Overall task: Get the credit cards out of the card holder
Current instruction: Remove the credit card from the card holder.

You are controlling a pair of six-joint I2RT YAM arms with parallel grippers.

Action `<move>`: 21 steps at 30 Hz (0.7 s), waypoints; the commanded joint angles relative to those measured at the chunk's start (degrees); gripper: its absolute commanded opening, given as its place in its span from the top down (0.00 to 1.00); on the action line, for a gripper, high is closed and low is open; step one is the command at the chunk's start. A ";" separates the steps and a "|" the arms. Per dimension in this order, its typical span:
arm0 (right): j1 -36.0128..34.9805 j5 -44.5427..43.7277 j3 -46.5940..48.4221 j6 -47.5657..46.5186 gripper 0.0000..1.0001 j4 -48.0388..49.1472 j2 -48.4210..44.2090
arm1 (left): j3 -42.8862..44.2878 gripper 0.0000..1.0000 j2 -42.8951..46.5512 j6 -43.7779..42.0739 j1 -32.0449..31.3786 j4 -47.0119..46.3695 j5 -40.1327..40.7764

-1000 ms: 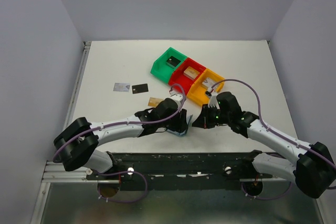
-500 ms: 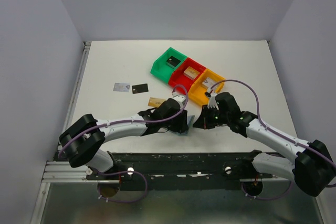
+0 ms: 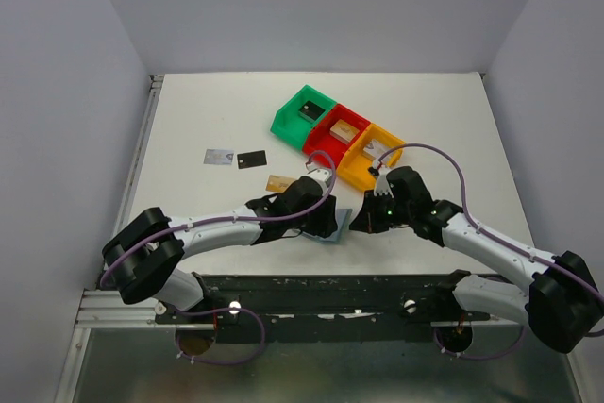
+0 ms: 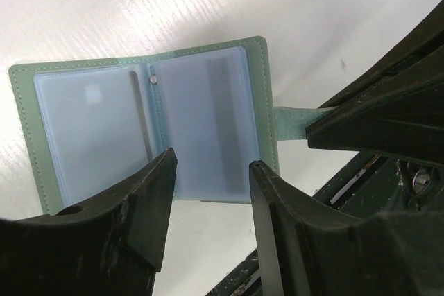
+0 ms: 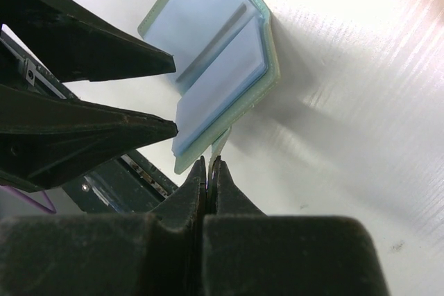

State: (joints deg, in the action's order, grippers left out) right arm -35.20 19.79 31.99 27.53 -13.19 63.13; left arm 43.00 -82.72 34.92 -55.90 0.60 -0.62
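The card holder (image 4: pixel 146 123) lies spread open on the white table, its pale blue sleeves facing up. It also shows in the top view as the card holder (image 3: pixel 333 226) and in the right wrist view as the card holder (image 5: pixel 215 53), one panel tilted up. My left gripper (image 4: pixel 212 161) is open just above the holder's near edge, holding nothing. My right gripper (image 5: pixel 210 161) is shut on the holder's closure strap (image 5: pixel 220 145). Three credit cards lie loose on the table: silver-grey (image 3: pixel 219 157), black (image 3: pixel 251 159) and tan-gold (image 3: pixel 278 182).
A green bin (image 3: pixel 304 112), a red bin (image 3: pixel 338 134) and an orange bin (image 3: pixel 371 159) stand in a diagonal row behind the grippers, each with small items inside. The dark base rail (image 3: pixel 330 290) runs along the near table edge.
The left gripper has shifted slightly over the holder, and more of the opened holder now shows beside it. The right gripper keeps its hold on the strap.
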 commanded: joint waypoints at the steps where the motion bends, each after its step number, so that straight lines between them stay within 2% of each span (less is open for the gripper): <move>1: 0.04 -1.51 1.76 -1.69 1.00 -0.96 0.50 | -0.38 0.42 0.89 -0.64 -0.09 1.33 1.86; 11: 0.04 -0.19 3.43 -2.92 1.00 -1.22 1.29 | 1.11 0.38 -0.78 -1.34 -0.17 -0.34 -1.84; 21: 0.66 0.33 4.84 -3.45 1.00 -2.01 2.08 | 2.35 0.43 -2.18 -2.04 0.00 0.19 -1.66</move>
State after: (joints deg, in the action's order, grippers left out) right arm -35.00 19.79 34.63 25.36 -13.65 64.58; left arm 43.66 -84.16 34.02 -55.90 0.95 -1.34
